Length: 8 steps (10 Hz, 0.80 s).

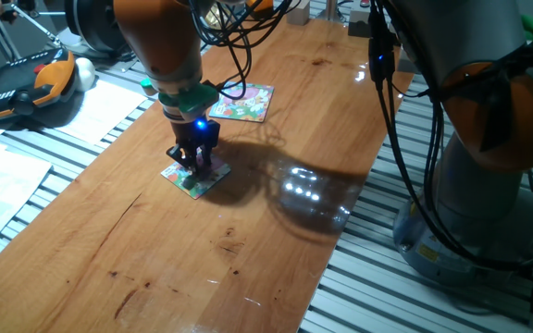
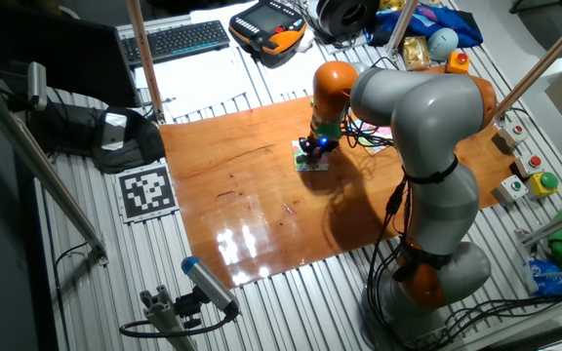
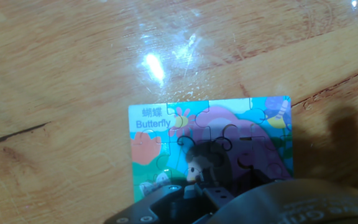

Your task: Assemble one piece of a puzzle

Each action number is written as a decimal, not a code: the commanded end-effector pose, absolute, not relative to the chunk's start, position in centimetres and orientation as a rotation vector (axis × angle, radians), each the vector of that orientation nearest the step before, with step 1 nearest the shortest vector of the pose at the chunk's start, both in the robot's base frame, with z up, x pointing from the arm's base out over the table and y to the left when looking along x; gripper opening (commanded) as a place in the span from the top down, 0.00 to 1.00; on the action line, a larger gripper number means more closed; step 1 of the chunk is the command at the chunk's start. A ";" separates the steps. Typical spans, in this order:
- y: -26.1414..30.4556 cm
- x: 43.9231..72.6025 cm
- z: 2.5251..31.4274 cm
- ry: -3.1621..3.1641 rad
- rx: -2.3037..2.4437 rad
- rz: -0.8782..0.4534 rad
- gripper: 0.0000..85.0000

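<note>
Our tool (image 1: 195, 166) down on butterfly puzzle (image 1: 195, 178), centre-left of frame on table (image 1: 276, 222); finger spread unclear. Piece hidden. We judge: seating step; next, press flush, release.

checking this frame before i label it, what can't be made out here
- The piece: not findable; in the hand view the gripper body covers the lower puzzle, in both fixed views it is too small.
- The gripper: open or shut unclear, fingers dark against the board.
- The second board: partly behind the arm, picture too small to read.
</note>
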<state>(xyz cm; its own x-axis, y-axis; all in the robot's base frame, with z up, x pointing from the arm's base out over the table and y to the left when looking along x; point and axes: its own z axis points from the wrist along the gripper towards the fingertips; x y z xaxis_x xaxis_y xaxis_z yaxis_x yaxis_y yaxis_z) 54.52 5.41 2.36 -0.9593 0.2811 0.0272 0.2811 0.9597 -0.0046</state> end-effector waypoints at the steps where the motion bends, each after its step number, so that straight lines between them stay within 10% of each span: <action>1: 5.4 54.5 2.4 -3.083 -0.442 0.004 0.80; 2: 5.4 54.5 2.4 -3.083 -0.442 0.004 0.60; 7: 5.4 54.5 2.4 -3.087 -0.452 0.008 0.60; 8: 5.4 54.5 2.4 -3.089 -0.457 0.007 0.40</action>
